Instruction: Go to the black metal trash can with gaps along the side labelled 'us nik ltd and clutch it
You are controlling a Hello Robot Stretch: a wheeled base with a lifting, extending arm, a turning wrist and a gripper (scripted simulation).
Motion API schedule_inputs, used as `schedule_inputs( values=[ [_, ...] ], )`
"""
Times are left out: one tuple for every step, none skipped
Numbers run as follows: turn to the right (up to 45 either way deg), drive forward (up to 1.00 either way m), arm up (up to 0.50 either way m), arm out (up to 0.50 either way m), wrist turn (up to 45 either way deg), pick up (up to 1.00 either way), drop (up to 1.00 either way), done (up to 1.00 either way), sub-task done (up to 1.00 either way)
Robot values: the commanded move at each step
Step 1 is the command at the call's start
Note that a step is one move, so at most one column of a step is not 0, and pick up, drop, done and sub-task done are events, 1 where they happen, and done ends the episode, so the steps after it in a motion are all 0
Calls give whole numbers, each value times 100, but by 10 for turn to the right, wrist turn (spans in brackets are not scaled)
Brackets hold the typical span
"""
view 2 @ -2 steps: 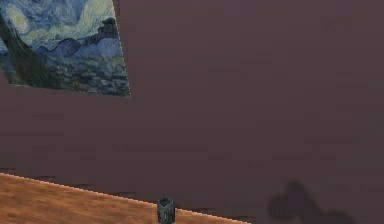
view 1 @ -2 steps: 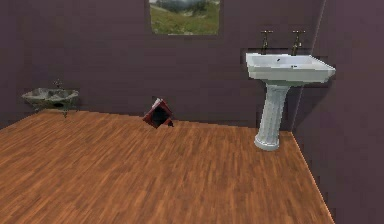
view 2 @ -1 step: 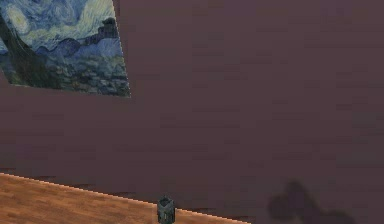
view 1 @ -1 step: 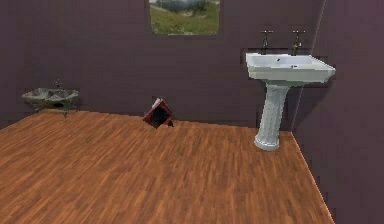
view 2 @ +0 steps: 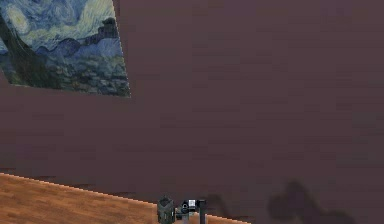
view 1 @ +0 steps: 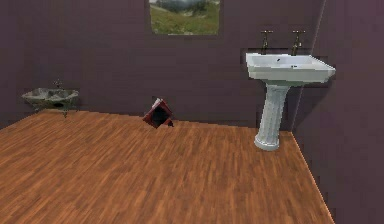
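A small dark thing with red parts (view 1: 158, 113) lies tilted on the wood floor at the foot of the far wall, near the middle of the forward view. Its shape is too small to tell a trash can from it. At the arm side view's bottom edge the gripper (view 2: 165, 212) shows as a dark body left of the small white square (view 2: 192, 206). It stands before the purple wall and the floor's edge. The picture's edge cuts its far end off, so I cannot tell whether it holds anything.
A white pedestal sink (view 1: 277, 85) stands at the forward view's right by the corner. A small grey basin (view 1: 50, 98) hangs at the left end of the far wall. A picture (view 1: 185, 16) hangs on the far wall. A swirling blue painting (view 2: 65, 45) hangs on the wall in the arm side view. Wood floor (view 1: 130, 170) spreads in front.
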Motion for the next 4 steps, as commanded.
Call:
schedule_inputs(
  values=[
    [0, 0, 0, 0, 450, 0, 0, 0, 0],
    [0, 0, 0, 0, 450, 0, 0, 0, 0],
    [0, 0, 0, 0, 450, 0, 0, 0, 0],
    [0, 0, -30, 0, 0, 0, 0, 0, 0]
  ],
)
